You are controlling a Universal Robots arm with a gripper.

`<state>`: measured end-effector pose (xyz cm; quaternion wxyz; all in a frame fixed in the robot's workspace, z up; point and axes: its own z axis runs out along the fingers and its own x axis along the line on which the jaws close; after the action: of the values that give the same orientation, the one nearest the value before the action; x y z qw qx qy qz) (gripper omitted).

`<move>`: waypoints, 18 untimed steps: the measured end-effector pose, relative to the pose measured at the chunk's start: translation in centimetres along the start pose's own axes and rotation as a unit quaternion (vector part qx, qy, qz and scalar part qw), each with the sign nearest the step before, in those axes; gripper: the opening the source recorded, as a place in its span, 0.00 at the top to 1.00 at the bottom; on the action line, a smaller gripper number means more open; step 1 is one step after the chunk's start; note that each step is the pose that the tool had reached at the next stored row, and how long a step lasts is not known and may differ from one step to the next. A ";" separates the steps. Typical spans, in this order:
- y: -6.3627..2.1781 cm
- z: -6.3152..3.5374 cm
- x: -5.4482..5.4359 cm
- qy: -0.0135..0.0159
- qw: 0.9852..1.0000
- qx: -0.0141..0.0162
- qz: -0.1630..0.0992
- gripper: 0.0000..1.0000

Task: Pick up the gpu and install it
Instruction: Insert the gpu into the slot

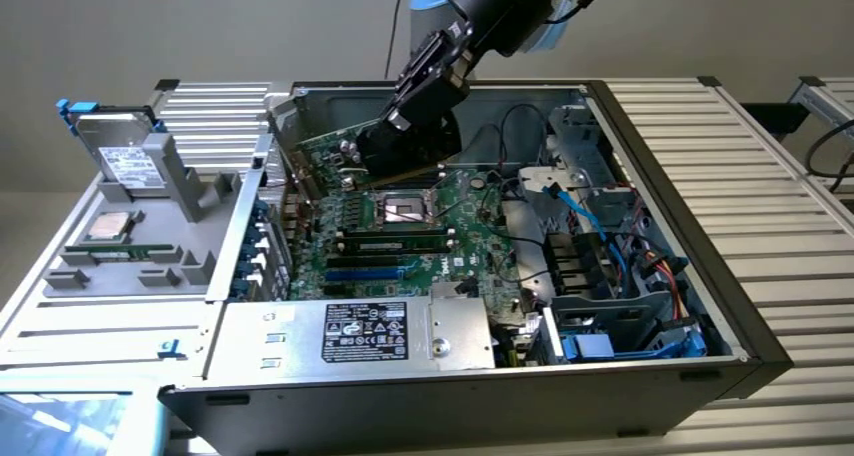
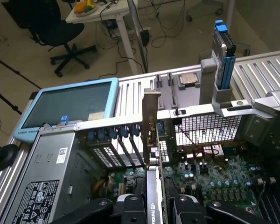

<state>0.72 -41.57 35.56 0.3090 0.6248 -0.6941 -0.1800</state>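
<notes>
I hold the gpu (image 1: 340, 148), a green card with a black cooler and a silver bracket, tilted above the motherboard (image 1: 447, 238) inside the open computer case (image 1: 694, 276). My gripper (image 1: 404, 116) comes down from above and is shut on the card. In the wrist view the gpu (image 2: 151, 116) is edge-on, its bracket pointing toward the case's rear slot openings (image 2: 119, 151). My gripper (image 2: 156, 207) shows a black finger on each side of the card, the fingers (image 2: 133, 207) pressed against it. The card's lower edge hangs just over the board, near the rear wall.
A memory stick (image 1: 390, 244) sits in the board. The power supply (image 1: 350, 334) fills the case's near corner; cables and drive bays (image 1: 601, 266) crowd the exterior view's right. A grey fixture (image 1: 127, 236) beside the case carries a hard drive (image 1: 124, 161). A blue-framed panel (image 2: 65, 105) lies beyond.
</notes>
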 end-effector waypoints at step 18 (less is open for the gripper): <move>-1.44 1.68 -0.5 0.006 0.999 -0.031 -0.005 0.72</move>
<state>0.73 -41.58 33.31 0.3311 0.6197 -0.6831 -0.1995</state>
